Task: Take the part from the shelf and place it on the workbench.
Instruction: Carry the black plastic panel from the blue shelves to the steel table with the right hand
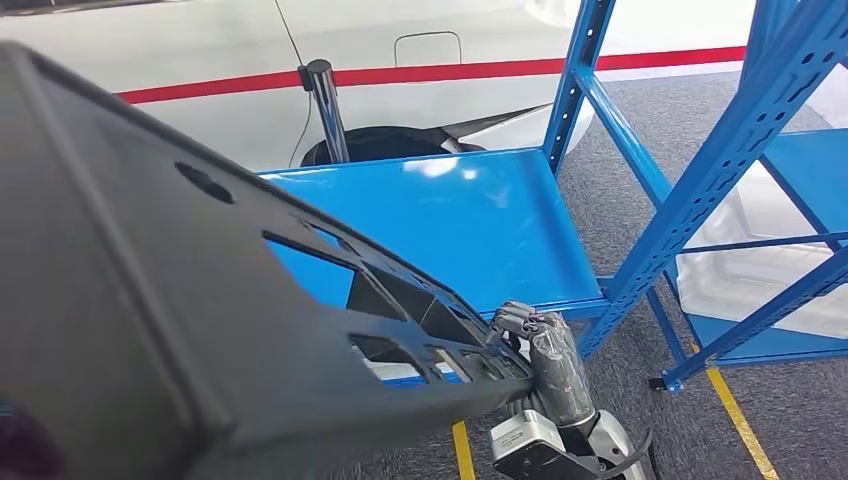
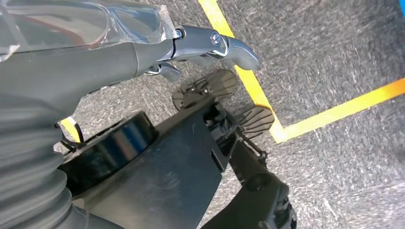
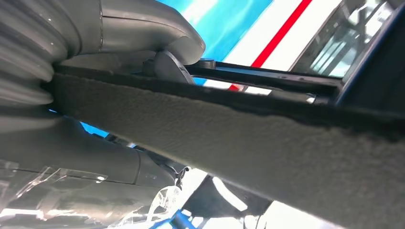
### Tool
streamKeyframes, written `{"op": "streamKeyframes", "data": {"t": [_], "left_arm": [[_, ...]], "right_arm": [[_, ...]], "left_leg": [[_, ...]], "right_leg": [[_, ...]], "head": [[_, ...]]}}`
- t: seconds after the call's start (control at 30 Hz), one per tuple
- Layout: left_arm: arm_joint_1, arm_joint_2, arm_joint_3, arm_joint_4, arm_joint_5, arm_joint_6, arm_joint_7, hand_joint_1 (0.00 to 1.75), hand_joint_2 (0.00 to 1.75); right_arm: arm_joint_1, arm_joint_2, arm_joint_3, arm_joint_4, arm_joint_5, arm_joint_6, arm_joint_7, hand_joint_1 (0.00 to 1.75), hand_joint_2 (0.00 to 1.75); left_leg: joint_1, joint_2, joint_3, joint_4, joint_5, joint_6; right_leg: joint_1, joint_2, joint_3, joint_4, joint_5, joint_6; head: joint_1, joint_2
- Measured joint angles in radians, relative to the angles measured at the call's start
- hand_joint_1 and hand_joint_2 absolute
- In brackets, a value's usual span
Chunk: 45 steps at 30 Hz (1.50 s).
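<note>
the big black part (image 1: pixel 150 300) is held up off the blue shelf (image 1: pixel 480 220). its edge is gripped by the right hand (image 1: pixel 540 350). the left hand (image 2: pixel 210 43) is seen, and it is empty. the part looks stiff, wide and likely light, so both edges should be held.

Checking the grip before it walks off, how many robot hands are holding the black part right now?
1 for certain: the right robot hand grips the black part at its near right edge. The left robot hand hangs empty, away from the part.
</note>
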Motion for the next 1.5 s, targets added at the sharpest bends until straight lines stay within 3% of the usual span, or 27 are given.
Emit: {"op": "streamKeyframes", "data": {"t": [0.07, 0.1, 0.2, 0.23, 0.27, 0.3, 0.4, 0.47, 0.53, 0.6, 0.63, 0.7, 0.73, 0.77, 0.8, 0.83, 0.9, 0.97, 1.03, 1.1, 1.13, 1.23, 1.27, 1.3, 1.37, 1.43, 1.5], "left_arm": [[0.003, 0.0, 0.0, 0.0, 0.005, 0.0, -0.003, 0.0, 1.75], [0.004, 0.0, 0.0, 0.0, 0.008, -0.001, -0.005, 0.0, 1.75], [0.008, 0.001, 0.0, 0.0, 0.02, -0.003, -0.012, 0.0, 1.75], [0.011, 0.001, 0.0, 0.0, 0.024, -0.003, -0.014, 0.0, 1.75], [0.014, 0.001, 0.0, 0.0, 0.028, -0.001, -0.015, 0.0, 1.75], [0.017, 0.001, 0.0, 0.0, 0.031, 0.002, -0.015, 0.0, 1.75], [0.023, -0.002, 0.0, 0.0, 0.038, 0.009, -0.016, 0.0, 1.75], [0.023, -0.005, 0.0, 0.0, 0.039, 0.011, -0.018, 0.0, 1.75], [0.024, -0.006, 0.0, 0.001, 0.039, 0.011, -0.02, 0.0, 1.75], [0.026, -0.006, 0.0, 0.001, 0.039, 0.011, -0.021, 0.0, 1.75], [0.027, -0.006, 0.0, 0.001, 0.04, 0.011, -0.021, 0.0, 1.75], [0.028, -0.006, 0.0, 0.002, 0.041, 0.012, -0.023, 0.0, 1.75], [0.028, -0.006, 0.0, 0.003, 0.041, 0.014, -0.024, 0.0, 1.75], [0.029, -0.006, 0.0, 0.004, 0.041, 0.016, -0.025, 0.0, 1.75], [0.029, -0.006, 0.0, 0.004, 0.042, 0.019, -0.025, 0.0, 1.75], [0.029, -0.006, 0.0, 0.004, 0.043, 0.022, -0.026, 0.0, 1.75], [0.027, -0.006, 0.0, 0.005, 0.047, 0.028, -0.026, 0.0, 1.75], [0.023, -0.007, 0.0, 0.005, 0.052, 0.033, -0.024, 0.0, 1.75], [0.023, -0.008, 0.0, 0.005, 0.056, 0.036, -0.018, 0.0, 1.75], [0.027, -0.009, 0.0, 0.005, 0.057, 0.038, -0.012, 0.0, 1.75], [0.029, -0.009, 0.0, 0.005, 0.057, 0.039, -0.011, 0.0, 1.75], [0.032, -0.01, -0.001, 0.005, 0.057, 0.039, -0.006, 0.0, 1.75], [0.034, -0.01, -0.001, 0.005, 0.057, 0.04, -0.002, 0.0, 1.75], [0.036, -0.01, -0.001, 0.005, 0.057, 0.04, 0.003, 0.0, 1.75], [0.038, -0.01, -0.002, 0.006, 0.054, 0.041, 0.01, 0.0, 1.75], [0.037, -0.013, -0.004, 0.006, 0.051, 0.043, 0.016, 0.0, 1.75], [0.036, -0.016, -0.004, 0.006, 0.049, 0.045, 0.021, 0.0, 1.75]], "right_arm": [[0.005, 0.0, -0.004, 0.0, -0.023, -0.004, -0.015, 1.75, 1.75], [0.009, -0.001, -0.006, 0.0, -0.034, -0.007, -0.025, 1.75, 1.75], [0.026, -0.001, -0.013, 0.001, -0.066, -0.017, -0.049, 1.75, 1.75], [0.033, -0.001, -0.015, 0.001, -0.073, -0.021, -0.054, 1.75, 1.75], [0.039, -0.001, -0.017, 0.002, -0.076, -0.024, -0.058, 1.75, 1.75], [0.043, -0.001, -0.018, 0.002, -0.078, -0.027, -0.061, 1.75, 1.75], [0.051, -0.001, -0.022, 0.002, -0.076, -0.037, -0.066, 1.75, 1.75], [0.054, 0.0, -0.026, 0.002, -0.072, -0.043, -0.068, 1.75, 1.75], [0.059, 0.0, -0.029, 0.003, -0.067, -0.048, -0.069, 1.75, 1.75], [0.063, 0.0, -0.03, 0.004, -0.061, -0.054, -0.07, 1.75, 1.75], [0.066, 0.001, -0.032, 0.004, -0.058, -0.057, -0.07, 1.75, 1.75], [0.071, 0.001, -0.035, 0.005, -0.047, -0.064, -0.07, 1.75, 1.75], [0.074, 0.002, -0.036, 0.006, -0.04, -0.067, -0.07, 1.75, 1.75], [0.076, 0.002, -0.036, 0.008, -0.035, -0.068, -0.069, 1.75, 1.75], [0.078, 0.002, -0.037, 0.009, -0.029, -0.07, -0.069, 1.75, 1.75], [0.079, 0.003, -0.037, 0.011, -0.023, -0.071, -0.067, 1.75, 1.75], [0.081, 0.004, -0.038, 0.012, -0.007, -0.074, -0.061, 1.75, 1.75], [0.082, 0.006, -0.039, 0.013, 0.008, -0.077, -0.052, 1.75, 1.75], [0.083, 0.007, -0.041, 0.013, 0.018, -0.08, -0.046, 1.75, 1.75], [0.083, 0.007, -0.043, 0.013, 0.022, -0.082, -0.043, 1.75, 1.75], [0.084, 0.008, -0.044, 0.013, 0.022, -0.083, -0.042, 1.75, 1.75], [0.091, 0.007, -0.046, 0.013, 0.022, -0.085, -0.04, 1.75, 1.75], [0.094, 0.007, -0.046, 0.014, 0.022, -0.087, -0.039, 1.75, 1.75], [0.098, 0.007, -0.046, 0.015, 0.022, -0.088, -0.038, 1.75, 1.75], [0.104, 0.007, -0.05, 0.017, 0.022, -0.091, -0.037, 1.75, 1.75], [0.11, 0.005, -0.057, 0.017, 0.022, -0.095, -0.036, 1.75, 1.75], [0.115, 0.003, -0.064, 0.017, 0.021, -0.099, -0.036, 1.75, 1.75]], "left_leg": [[0.005, 0.002, -0.011, -0.002, 0.014, 0.009], [0.008, 0.003, -0.017, -0.005, 0.022, 0.016], [0.008, 0.004, -0.042, -0.004, 0.04, 0.03], [0.007, 0.004, -0.051, -0.001, 0.046, 0.03], [0.007, 0.004, -0.061, 0.001, 0.051, 0.03], [0.006, 0.003, -0.069, 0.005, 0.056, 0.029], [0.004, 0.003, -0.085, 0.012, 0.067, 0.022], [0.0, 0.003, -0.094, 0.016, 0.076, 0.013], [-0.003, 0.002, -0.103, 0.019, 0.085, 0.002], [-0.002, 0.002, -0.124, 0.055, 0.055, -0.009], [0.001, 0.002, -0.147, 0.108, 0.017, -0.015], [0.011, 0.002, -0.21, 0.27, -0.077, -0.027], [0.015, 0.002, -0.234, 0.343, -0.107, -0.032], [0.017, 0.002, -0.242, 0.381, -0.115, -0.035], [0.018, 0.003, -0.227, 0.374, -0.103, -0.037], [0.019, 0.005, -0.189, 0.317, -0.075, -0.038], [0.016, 0.025, -0.08, 0.138, -0.021, -0.033], [0.008, 0.042, -0.025, 0.034, 0.001, -0.018], [0.004, 0.034, -0.031, 0.026, 0.006, -0.002], [0.006, 0.021, -0.038, 0.022, 0.015, 0.013], [0.008, 0.015, -0.042, 0.02, 0.022, 0.02], [0.006, -0.005, -0.059, 0.02, 0.037, 0.031], [0.005, -0.013, -0.064, 0.021, 0.042, 0.031], [0.004, -0.022, -0.068, 0.021, 0.046, 0.03], [0.002, -0.042, -0.071, 0.021, 0.053, 0.027], [-0.001, -0.06, -0.074, 0.022, 0.058, 0.022], [-0.003, -0.075, -0.08, 0.023, 0.064, 0.013]], "right_leg": [[-0.001, 0.0, -0.012, 0.014, -0.014, 0.011], [0.0, 0.001, -0.026, 0.046, -0.043, 0.016], [0.0, 0.001, -0.105, 0.264, -0.178, 0.025], [0.0, 0.001, -0.122, 0.325, -0.201, 0.027], [-0.001, 0.001, -0.121, 0.347, -0.203, 0.027], [0.0, 0.001, -0.098, 0.325, -0.185, 0.026], [0.003, 0.002, 0.055, 0.091, -0.105, 0.013], [0.008, 0.003, 0.11, -0.005, -0.093, 0.005], [0.006, 0.001, 0.106, -0.016, -0.089, -0.003], [-0.001, -0.003, 0.093, -0.017, -0.078, -0.015], [-0.004, -0.006, 0.085, -0.017, -0.072, -0.021], [-0.002, -0.008, 0.068, -0.014, -0.062, -0.027], [-0.001, -0.01, 0.06, -0.011, -0.058, -0.027], [-0.001, -0.012, 0.052, -0.008, -0.054, -0.027], [-0.001, -0.015, 0.045, -0.003, -0.052, -0.025], [-0.002, -0.019, 0.039, 0.001, -0.049, -0.024], [-0.001, -0.027, 0.034, 0.005, -0.045, -0.017], [0.0, -0.038, 0.033, 0.006, -0.039, -0.007], [0.0, -0.05, 0.031, 0.006, -0.034, 0.004], [-0.003, -0.046, 0.018, 0.031, -0.056, 0.014], [-0.003, -0.037, 0.0, 0.074, -0.087, 0.018], [-0.003, -0.014, -0.096, 0.302, -0.208, 0.023], [-0.003, -0.012, -0.113, 0.348, -0.222, 0.023], [-0.002, -0.01, -0.108, 0.349, -0.214, 0.02], [-0.001, 0.006, -0.034, 0.226, -0.152, 0.01], [0.003, 0.048, 0.057, 0.063, -0.099, -0.004], [0.006, 0.065, 0.091, -0.002, -0.085, -0.01]], "head": [[0.001, 0.0], [0.003, 0.0], [0.005, 0.0], [0.005, 0.0], [0.005, 0.0], [0.005, 0.0], [0.006, 0.0], [0.007, 0.0], [0.007, 0.0], [0.007, 0.0], [0.007, 0.0], [0.006, 0.0], [0.006, 0.0], [0.007, 0.0], [0.007, 0.0], [0.007, 0.0], [0.007, 0.0], [0.01, 0.0], [0.015, 0.0], [0.018, 0.0], [0.018, 0.0], [0.019, 0.0], [0.019, 0.0], [0.019, 0.0], [0.02, 0.0], [0.022, 0.0], [0.024, 0.0]]}}
